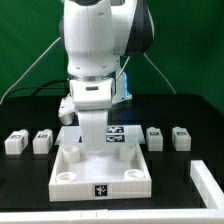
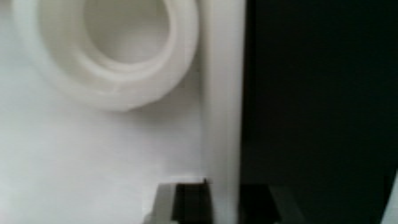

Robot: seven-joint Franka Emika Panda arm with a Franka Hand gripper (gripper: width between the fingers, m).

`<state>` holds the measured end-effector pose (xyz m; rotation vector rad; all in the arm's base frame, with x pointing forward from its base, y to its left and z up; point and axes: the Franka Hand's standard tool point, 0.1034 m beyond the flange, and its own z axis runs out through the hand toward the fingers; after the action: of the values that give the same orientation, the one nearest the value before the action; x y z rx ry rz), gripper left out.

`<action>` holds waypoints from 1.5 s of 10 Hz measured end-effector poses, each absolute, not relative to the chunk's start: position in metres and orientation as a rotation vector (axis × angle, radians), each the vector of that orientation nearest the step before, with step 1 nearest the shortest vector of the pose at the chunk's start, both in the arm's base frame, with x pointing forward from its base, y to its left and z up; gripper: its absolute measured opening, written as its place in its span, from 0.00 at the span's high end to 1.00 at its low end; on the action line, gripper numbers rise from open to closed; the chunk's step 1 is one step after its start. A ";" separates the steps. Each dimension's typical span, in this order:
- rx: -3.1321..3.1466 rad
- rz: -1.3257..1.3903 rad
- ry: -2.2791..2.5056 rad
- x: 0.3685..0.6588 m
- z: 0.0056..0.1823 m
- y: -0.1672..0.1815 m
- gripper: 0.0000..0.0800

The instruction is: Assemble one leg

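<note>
**A:** How far along is the leg job?

**B:** Barely begun, I'd judge. All four small white square-section leg blocks with black-and-white tags sit loose on the black table [image 1: 30, 185]. Two [image 1: 15, 142] [image 1: 42, 141] are at the exterior view's left of the large flat white panel with round corner sockets [image 1: 100, 165]. Two [image 1: 154, 137] [image 1: 181, 136] are at its right. All are apart from the panel, and no socket holds one.

**A:** And the pincer?

**B:** The gripper [image 1: 88, 128] is low over the panel's far edge. The wrist view shows one round socket [image 2: 80, 85] and the panel's edge close up, plus a dark sliver of finger [image 2: 183, 203]. Spread or pressed together, I cannot tell.

**A:** What's left?

**B:** Everything, it seems: take a leg, carry it to a socket, seat it.
</note>
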<state>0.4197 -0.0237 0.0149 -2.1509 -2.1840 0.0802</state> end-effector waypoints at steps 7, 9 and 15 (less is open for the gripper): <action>-2.205 -0.020 -2.162 0.489 0.016 0.029 0.92; -2.223 -0.024 -2.139 0.495 0.016 0.042 0.92; -2.182 0.031 -2.135 0.496 0.015 0.062 0.92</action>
<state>0.4963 0.0618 0.0154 -2.1821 -2.1353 0.0308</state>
